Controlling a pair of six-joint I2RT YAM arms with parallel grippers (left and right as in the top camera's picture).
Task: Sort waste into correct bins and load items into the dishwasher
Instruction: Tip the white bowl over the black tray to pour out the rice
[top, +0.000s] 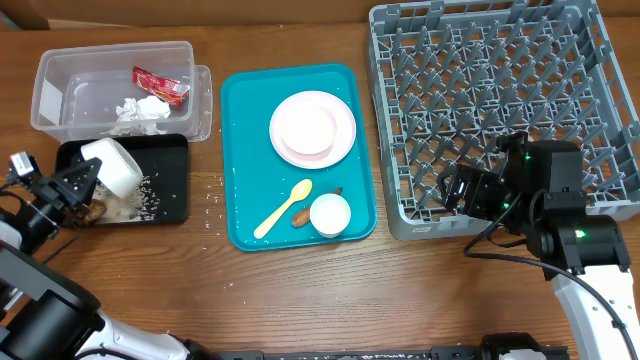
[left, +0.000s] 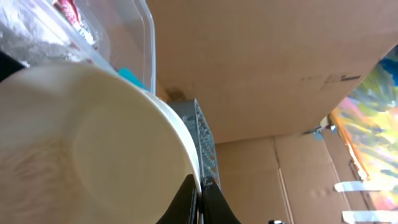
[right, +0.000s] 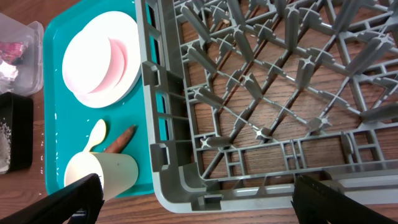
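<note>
My left gripper (top: 82, 180) is shut on the rim of a small white bowl (top: 116, 166), held tilted over the black tray (top: 172, 150), where rice grains (top: 140, 203) and a brown lump (top: 95, 210) lie. In the left wrist view the bowl (left: 93, 149) fills the left side, and the fingertips (left: 189, 202) pinch its edge. The clear tub (top: 60, 75) holds a red wrapper (top: 160, 84) and crumpled paper (top: 142, 110). The teal tray (top: 240, 150) carries the plate (top: 312, 128), spoon (top: 283, 208), cup (top: 330, 215) and a carrot-like stick (top: 303, 213). My right gripper (top: 455, 190) stands open over the dish rack's (top: 500, 90) near-left corner.
In the right wrist view the rack's grey corner wall (right: 180, 180) lies between the open fingers, with the cup (right: 102, 174), stick (right: 119, 140) and spoon (right: 96, 134) just to its left on the teal tray (right: 53, 37). Cardboard boxes stand behind the table.
</note>
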